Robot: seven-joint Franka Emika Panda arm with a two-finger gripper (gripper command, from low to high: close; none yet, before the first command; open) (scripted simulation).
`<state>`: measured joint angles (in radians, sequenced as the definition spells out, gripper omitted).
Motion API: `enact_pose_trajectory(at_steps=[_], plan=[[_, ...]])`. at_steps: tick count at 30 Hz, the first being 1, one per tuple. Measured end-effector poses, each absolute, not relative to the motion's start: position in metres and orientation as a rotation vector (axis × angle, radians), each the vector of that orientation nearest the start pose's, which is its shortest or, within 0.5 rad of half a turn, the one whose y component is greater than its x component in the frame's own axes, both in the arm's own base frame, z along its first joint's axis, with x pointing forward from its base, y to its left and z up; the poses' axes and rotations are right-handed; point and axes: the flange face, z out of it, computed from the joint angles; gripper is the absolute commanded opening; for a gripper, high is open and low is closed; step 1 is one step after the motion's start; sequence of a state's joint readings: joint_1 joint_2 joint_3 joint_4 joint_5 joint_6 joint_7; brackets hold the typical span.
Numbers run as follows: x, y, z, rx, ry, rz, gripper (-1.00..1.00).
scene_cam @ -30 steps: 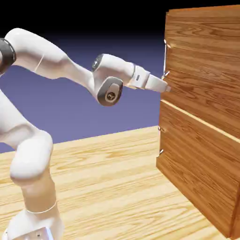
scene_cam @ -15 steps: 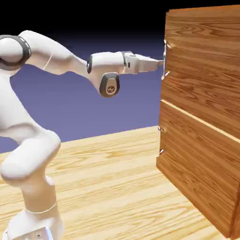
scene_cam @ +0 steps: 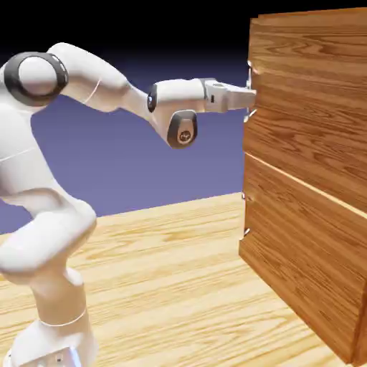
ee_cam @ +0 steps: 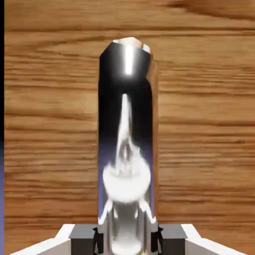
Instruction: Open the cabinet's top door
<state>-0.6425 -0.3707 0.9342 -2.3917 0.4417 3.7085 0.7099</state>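
At the top door's left edge, 2 fingers clasp the bar

Left of the brown wood-grain top door [scene_cam: 312, 93], the grey-tipped fingers [ee_cam: 127, 240] pinch the glossy, mirror-like silver bar handle [ee_cam: 125, 124] from both sides, presumably for a firm pull. The upright bar stands near the panel's left edge in the exterior view.

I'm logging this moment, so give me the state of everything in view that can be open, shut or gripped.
Gripper: closed on the top door's handle.
Top handle: gripped between the fingertips.
Top door: looks shut; a slight gap can't be ruled out.
Lower door: looks shut, its handle ungripped.
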Motion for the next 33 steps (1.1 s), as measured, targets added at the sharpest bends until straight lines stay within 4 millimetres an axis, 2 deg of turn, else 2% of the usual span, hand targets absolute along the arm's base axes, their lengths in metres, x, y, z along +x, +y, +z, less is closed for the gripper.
enact_pose_trajectory(at_steps=[20,24,33], plan=[[0.369,0.101,0.593,-1.764,0.515,-1.612,-1.0],[0.362,0.097,0.594,-1.753,0.5,-1.6,-1.0],[0.363,0.097,0.595,-1.756,0.5,-1.606,-1.0]])
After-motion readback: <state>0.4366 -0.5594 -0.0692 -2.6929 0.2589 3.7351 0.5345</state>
